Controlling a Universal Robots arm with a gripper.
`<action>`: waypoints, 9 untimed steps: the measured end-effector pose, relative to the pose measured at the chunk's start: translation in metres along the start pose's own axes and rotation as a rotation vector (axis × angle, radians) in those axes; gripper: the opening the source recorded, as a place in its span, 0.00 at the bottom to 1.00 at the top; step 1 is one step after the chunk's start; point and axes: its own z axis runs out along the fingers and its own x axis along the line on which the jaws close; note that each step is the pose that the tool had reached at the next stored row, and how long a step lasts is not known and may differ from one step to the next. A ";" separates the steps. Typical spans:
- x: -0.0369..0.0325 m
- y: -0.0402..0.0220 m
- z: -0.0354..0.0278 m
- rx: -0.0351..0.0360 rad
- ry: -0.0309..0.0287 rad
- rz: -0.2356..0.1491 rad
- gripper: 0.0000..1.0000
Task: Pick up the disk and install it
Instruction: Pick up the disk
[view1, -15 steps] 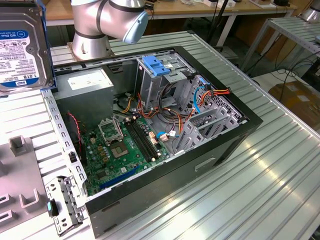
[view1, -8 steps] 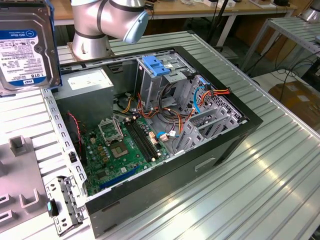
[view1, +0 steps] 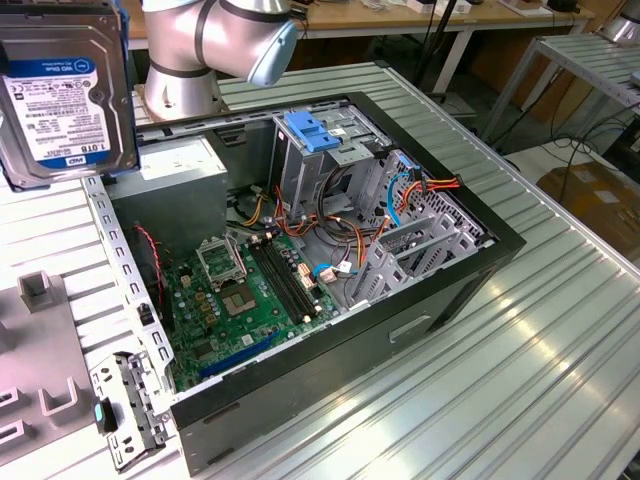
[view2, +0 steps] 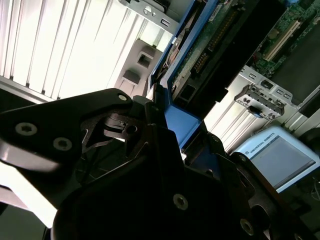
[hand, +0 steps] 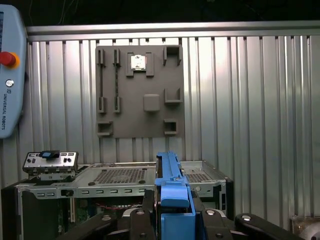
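The disk (view1: 60, 90) hangs in the air at the exterior view's upper left, above the table beside the open computer case (view1: 420, 300). It stands on edge, its white-and-blue label facing the camera and a blue rail along its side. In the first wrist view the disk's blue rail (hand: 172, 192) sits clamped between the black fingers of my gripper (hand: 172, 220). In the second wrist view the disk (view2: 200, 55) shows its circuit-board underside and blue rail, with my gripper (view2: 170, 145) shut on it.
Inside the case are a metal drive cage with a blue plastic handle (view1: 312, 133), a green motherboard (view1: 240, 290), loose cables and a grey power-supply box (view1: 180, 165). A grey fixture plate (hand: 139, 91) lies on the ribbed table. A teach pendant (hand: 9, 70) lies nearby.
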 end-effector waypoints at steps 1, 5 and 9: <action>-0.0001 -0.0049 0.0001 0.0000 0.0001 0.000 0.37; -0.0001 -0.0147 0.0002 0.0000 0.0004 0.000 0.37; -0.0001 -0.0236 0.0002 0.0000 0.0008 0.000 0.37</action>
